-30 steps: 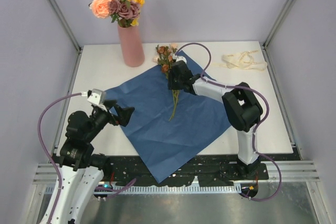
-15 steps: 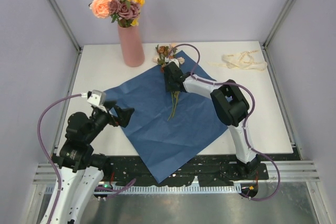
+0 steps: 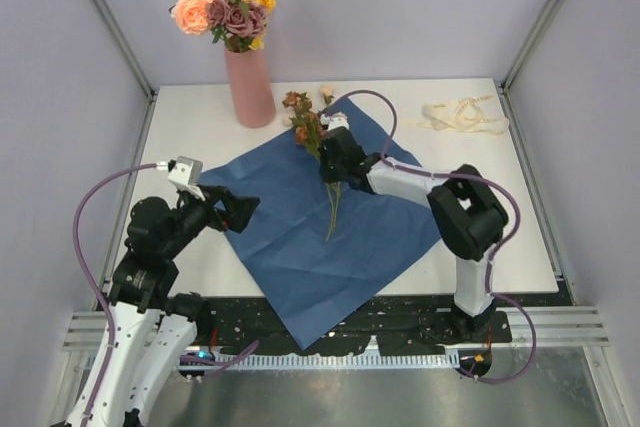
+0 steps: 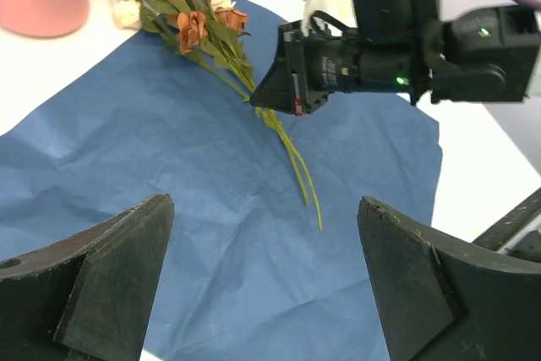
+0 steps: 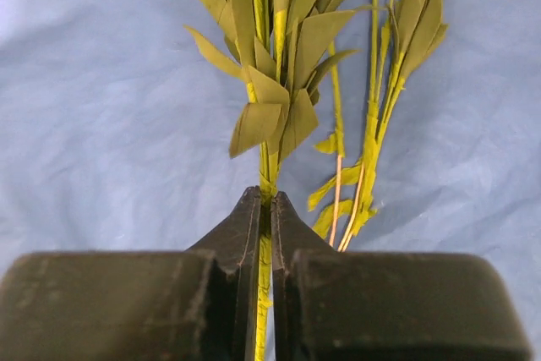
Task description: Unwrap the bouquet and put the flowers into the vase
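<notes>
At the near left, the left gripper (image 3: 238, 209) hangs over the left corner of the blue paper (image 3: 300, 247) with its fingers spread wide and nothing between them. The paper lies open and creased across the middle of the tabletop (image 3: 190, 132), one corner pointing past the near edge between the two arm bases. Further in, over the paper's far half, the right gripper (image 3: 335, 169) is pinched tight on a thin green stem (image 5: 264, 166) of the rust-brown sprigs (image 3: 305, 127); the wrist view shows the two fingers pressed together with the stem caught between them, and more leafy stems just to its right, outside the grip. The loose stem ends trail back toward the near side over the paper; whether they touch it cannot be told. The orange-brown heads point away toward the far edge of the paper, near the base of the vase (image 3: 249, 87) but apart from it. A small pale bloom (image 3: 326, 93) lies on the bare tabletop just beyond them. The pink vase stands upright at the far left, off the paper, holding peach, mauve and yellow roses (image 3: 225, 9). At the far right, well apart from everything else, the cream ribbon (image 3: 460, 115) lies in a loose heap.
</notes>
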